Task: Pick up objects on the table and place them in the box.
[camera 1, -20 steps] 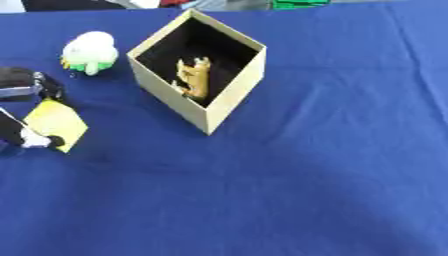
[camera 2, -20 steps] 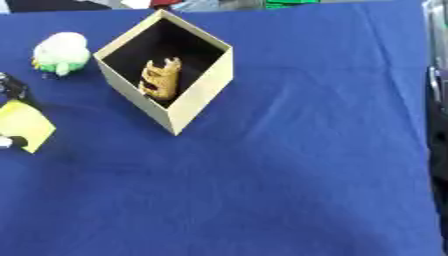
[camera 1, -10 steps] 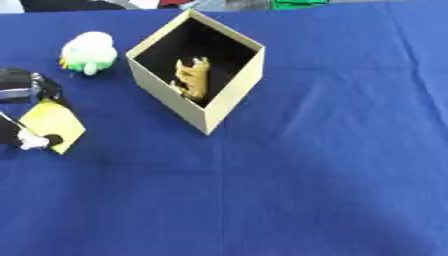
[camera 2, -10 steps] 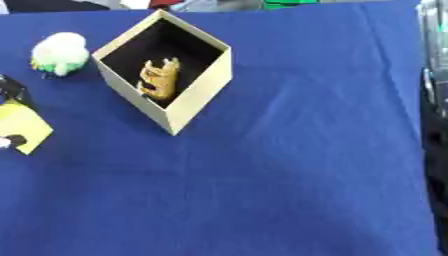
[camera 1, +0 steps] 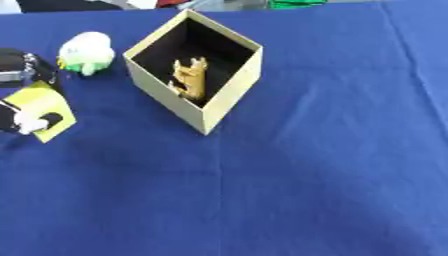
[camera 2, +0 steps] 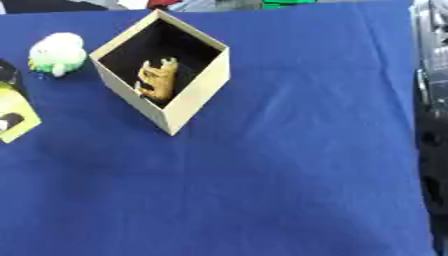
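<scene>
An open cardboard box (camera 1: 229,95) with a dark inside stands askew at the upper left, and a golden-brown toy animal (camera 1: 191,80) lies on its side in it. To the left of the box, a white and green plush toy (camera 1: 86,52) lies on the blue cloth. At the far left edge my left hand (camera 1: 19,70) is black and silver. It holds a flat yellow object (camera 1: 39,102), with a white-tipped finger (camera 1: 31,124) curled onto it. A dark part of my right arm (camera 2: 430,100) runs along the right edge of the right eye view. The right hand's shape is unclear.
A blue cloth (camera 1: 306,175) covers the whole table, with light creases right of the box. Some coloured things show past the far edge at the top.
My left hand and the yellow object have shifted slightly up and to the left. The box, the plush toy and the right arm have stayed put.
</scene>
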`<state>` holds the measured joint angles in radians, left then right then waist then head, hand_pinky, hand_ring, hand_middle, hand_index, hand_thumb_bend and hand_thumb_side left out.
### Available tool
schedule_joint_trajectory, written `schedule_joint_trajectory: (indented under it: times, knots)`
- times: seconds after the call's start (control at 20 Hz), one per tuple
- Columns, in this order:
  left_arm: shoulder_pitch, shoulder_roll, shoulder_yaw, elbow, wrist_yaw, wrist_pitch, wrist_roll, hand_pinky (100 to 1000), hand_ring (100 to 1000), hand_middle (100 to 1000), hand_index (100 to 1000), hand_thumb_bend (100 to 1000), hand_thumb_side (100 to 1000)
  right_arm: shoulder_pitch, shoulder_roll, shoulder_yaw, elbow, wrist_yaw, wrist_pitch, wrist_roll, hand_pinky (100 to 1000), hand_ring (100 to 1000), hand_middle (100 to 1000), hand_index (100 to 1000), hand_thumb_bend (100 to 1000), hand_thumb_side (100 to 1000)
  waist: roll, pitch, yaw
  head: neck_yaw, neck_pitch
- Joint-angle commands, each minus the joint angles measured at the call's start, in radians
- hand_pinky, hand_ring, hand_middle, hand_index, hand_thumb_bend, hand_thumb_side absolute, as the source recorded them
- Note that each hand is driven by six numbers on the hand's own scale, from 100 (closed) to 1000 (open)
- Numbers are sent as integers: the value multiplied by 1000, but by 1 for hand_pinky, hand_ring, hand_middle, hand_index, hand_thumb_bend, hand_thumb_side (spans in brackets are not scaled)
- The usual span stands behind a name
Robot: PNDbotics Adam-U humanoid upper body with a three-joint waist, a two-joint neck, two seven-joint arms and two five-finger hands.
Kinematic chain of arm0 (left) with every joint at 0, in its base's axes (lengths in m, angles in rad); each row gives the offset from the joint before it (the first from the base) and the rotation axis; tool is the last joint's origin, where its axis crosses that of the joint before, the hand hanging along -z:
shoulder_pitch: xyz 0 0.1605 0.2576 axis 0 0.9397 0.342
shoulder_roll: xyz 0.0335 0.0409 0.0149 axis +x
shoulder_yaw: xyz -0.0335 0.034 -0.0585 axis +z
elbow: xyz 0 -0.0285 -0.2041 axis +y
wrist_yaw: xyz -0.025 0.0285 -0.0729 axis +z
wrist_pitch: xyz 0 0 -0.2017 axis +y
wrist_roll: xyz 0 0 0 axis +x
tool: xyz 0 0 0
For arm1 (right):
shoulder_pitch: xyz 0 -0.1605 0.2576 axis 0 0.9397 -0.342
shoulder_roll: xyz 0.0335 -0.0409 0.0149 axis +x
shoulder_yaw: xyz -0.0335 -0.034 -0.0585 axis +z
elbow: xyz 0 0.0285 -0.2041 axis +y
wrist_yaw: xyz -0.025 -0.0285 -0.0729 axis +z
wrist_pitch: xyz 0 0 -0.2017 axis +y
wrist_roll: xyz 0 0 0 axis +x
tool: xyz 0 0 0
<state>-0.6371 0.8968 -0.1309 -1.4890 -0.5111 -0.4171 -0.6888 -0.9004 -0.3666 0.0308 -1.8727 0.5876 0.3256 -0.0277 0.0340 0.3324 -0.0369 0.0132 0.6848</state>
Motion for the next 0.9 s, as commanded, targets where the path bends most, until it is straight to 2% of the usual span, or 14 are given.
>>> schedule_joint_trajectory:
  times: [0.05, 0.35, 0.5, 0.9]
  knots:
    - [-26, 33, 19, -28, 20, -80, -84, 654, 589, 536, 627, 111, 340, -15, -13, -10, -17, 3, -3, 1, 930, 984, 760, 928, 100, 701, 0, -25, 2, -6, 1]
    - [-75, 18, 16, -50, 59, -77, -99, 620, 554, 542, 633, 100, 300, -13, -12, -12, -18, 6, -3, 1, 931, 986, 760, 927, 100, 698, 2, -25, 2, -11, 1]
    - [-118, 1, 9, -61, 75, -79, -107, 607, 546, 545, 637, 100, 256, -14, -11, -10, -20, 8, -4, 3, 932, 987, 760, 926, 100, 695, 5, -26, -2, -10, -3]
    - [-255, -70, -15, -33, 87, -85, -75, 589, 540, 545, 637, 100, 224, -17, -1, -4, -26, 14, -9, 13, 933, 988, 759, 924, 100, 691, 18, -26, -23, -2, -17]
